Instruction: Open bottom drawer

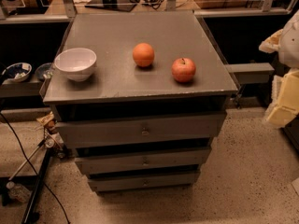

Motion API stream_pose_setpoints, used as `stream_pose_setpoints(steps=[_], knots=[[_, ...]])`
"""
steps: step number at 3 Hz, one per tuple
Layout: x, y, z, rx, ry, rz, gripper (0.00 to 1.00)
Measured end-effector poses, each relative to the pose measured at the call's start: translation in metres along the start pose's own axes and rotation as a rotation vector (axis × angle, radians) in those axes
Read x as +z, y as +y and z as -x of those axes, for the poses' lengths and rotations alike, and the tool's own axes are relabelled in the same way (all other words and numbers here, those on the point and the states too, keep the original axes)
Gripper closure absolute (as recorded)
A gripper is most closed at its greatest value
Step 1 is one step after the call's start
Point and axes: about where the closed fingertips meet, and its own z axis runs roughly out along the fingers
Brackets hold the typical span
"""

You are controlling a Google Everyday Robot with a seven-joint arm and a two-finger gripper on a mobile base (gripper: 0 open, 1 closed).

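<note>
- Lowest on the cabinet (pixel 117 31) front, just above the floor (pixel 247 181): bottom drawer (pixel 117 183), the thinnest of three grey metal fronts, a long flat strip. Looks shut.
- Dead centre of that strip: small knob (pixel 145 182). It is the only visible hold; no lip or edge grip shows.
- Higher on the cabinet front: middle drawer (pixel 107 163), then top drawer (pixel 103 132), the tallest. Each has its own central knob in the same vertical line, so picking the wrong one is a real risk.
- On the cabinet top: white bowl (pixel 75 63) at the left, orange (pixel 143 54) near the middle, apple (pixel 183 69) toward the right front.
- Gripper (pixel 285 99) hangs off the cabinet's right side, roughly level with the top slab, well apart from every drawer front and partly cut by the frame edge. It is open.
- Handling, as a judgement: the front is stiff sheet metal with no give. The knob is tiny and probably smooth, so slip is likely. Pinch it squarely from both sides and pull straight out from the cabinet front, no twist.
- A drawer this thin should be light, but slide friction is unknown. A jerk could shake the cabinet and roll the orange or apple.
- Task not yet begun: the gripper must go low and across to the cabinet's front centre.
</note>
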Motion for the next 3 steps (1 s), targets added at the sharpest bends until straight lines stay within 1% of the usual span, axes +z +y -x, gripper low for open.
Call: stream_pose_setpoints(steps=[1, 2, 3], knots=[[0.000, 0.002, 0.002, -0.005, -0.005, -0.007, 0.00], [0.013, 0.019, 0.015, -0.035, -0.032, -0.015, 0.00], [0.040, 0.048, 0.045, -0.073, -0.095, 0.016, 0.00]])
